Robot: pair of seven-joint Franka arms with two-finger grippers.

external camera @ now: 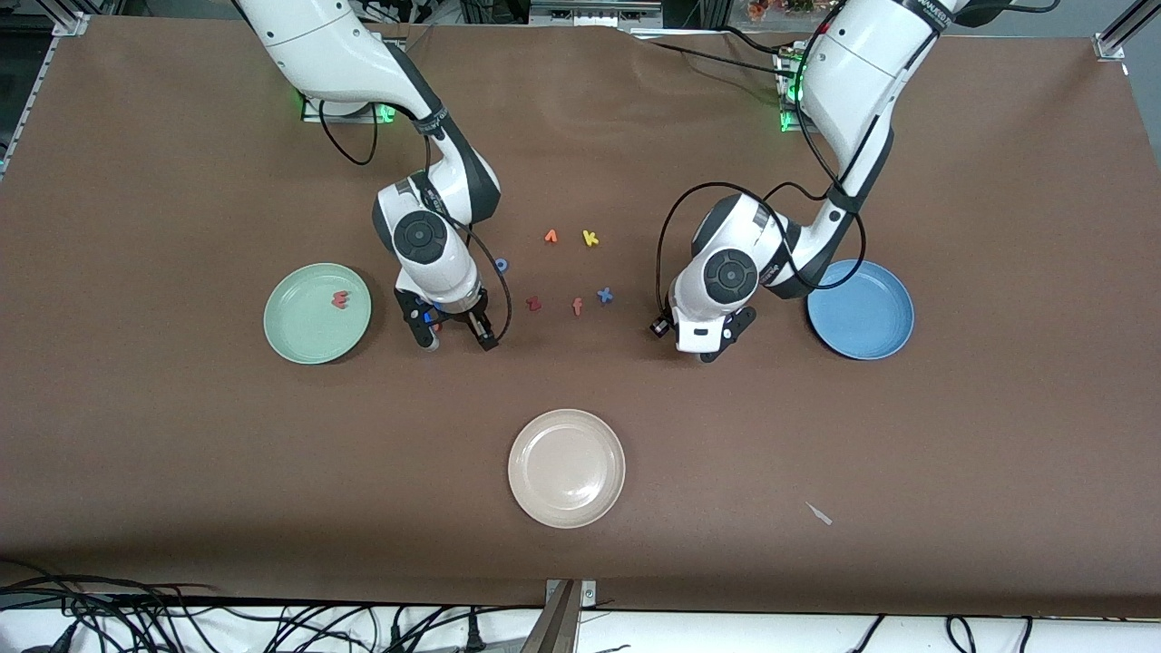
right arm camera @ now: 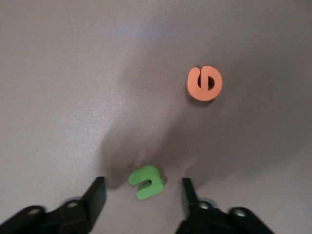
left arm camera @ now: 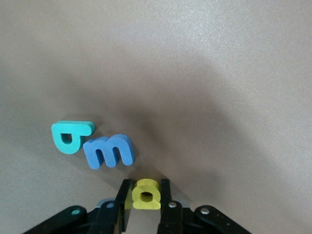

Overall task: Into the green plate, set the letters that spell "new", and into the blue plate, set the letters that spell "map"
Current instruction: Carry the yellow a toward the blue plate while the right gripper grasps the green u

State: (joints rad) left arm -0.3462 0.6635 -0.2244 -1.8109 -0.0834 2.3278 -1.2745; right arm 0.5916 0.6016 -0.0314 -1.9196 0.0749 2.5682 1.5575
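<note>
Front view: green plate [external camera: 299, 337] sits mid-frame toward the right arm's end, salmon w [external camera: 340, 298] already lying in it. Blue plate [external camera: 862, 334] is mid-frame toward the left arm's end; I see no letter in it. Beige plate [external camera: 567, 494] is at lower centre. The spare letters, yellow k [external camera: 590, 238], dark red z [external camera: 533, 304] and salmon f [external camera: 577, 307], sit in centre frame. Right jaws are down at the counter [external camera: 816, 453] between the green plate and the z. Left jaws are down at the counter well short of the blue plate.

Left wrist view: left jaws clenched on the yellow a [left arm camera: 146, 194], which lies flat, hole facing up. It's near square, so no clear long axis. Periwinkle m [left arm camera: 109, 151] is close by, long axis running toward the teal p [left arm camera: 72, 136], the two about touching. Risk: the foam squashes and the a pops out on the lift, or one jaw finger nudges the m, it's that close.

Right wrist view: right jaws released, spread either side of the green n [right arm camera: 146, 182], neither finger touching it. The n lies flat, its legs slanted toward one finger, not square to the jaws. Risk: a skewed pinch spins or flicks it. Orange e [right arm camera: 204, 83] lies flat, well apart.
</note>
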